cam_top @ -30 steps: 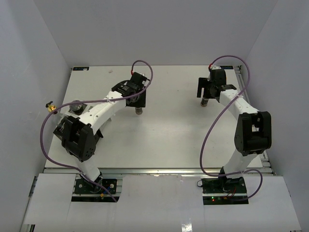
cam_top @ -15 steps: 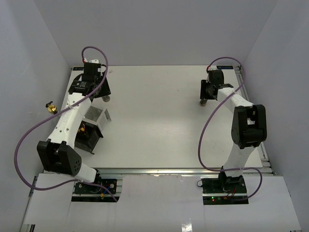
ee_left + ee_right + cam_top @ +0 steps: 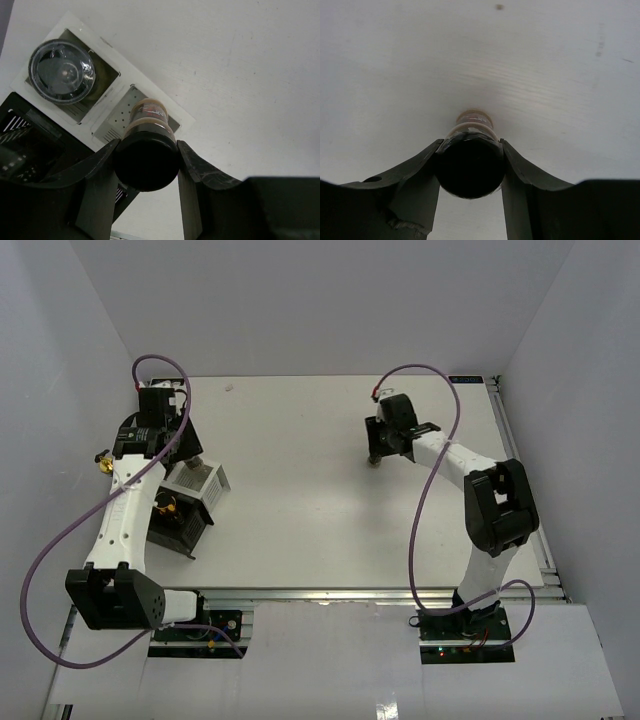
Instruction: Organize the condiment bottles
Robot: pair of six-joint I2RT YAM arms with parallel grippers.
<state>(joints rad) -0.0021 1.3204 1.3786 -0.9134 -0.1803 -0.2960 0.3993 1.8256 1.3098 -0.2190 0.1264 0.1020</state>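
White table (image 3: 300, 510), white walls – the left gripper (image 3: 146, 156) pinches a dark-capped bottle (image 3: 146, 116) over the rack (image 3: 107, 106) at the left edge, above the free slot beside the grey-lidded jar (image 3: 62, 71). Placing step, I'd say; next it needs lowering straight in, then letting go. Further right, the right gripper (image 3: 470, 156) clamps a second bottle (image 3: 472, 121) over bare table – well apart from the rack
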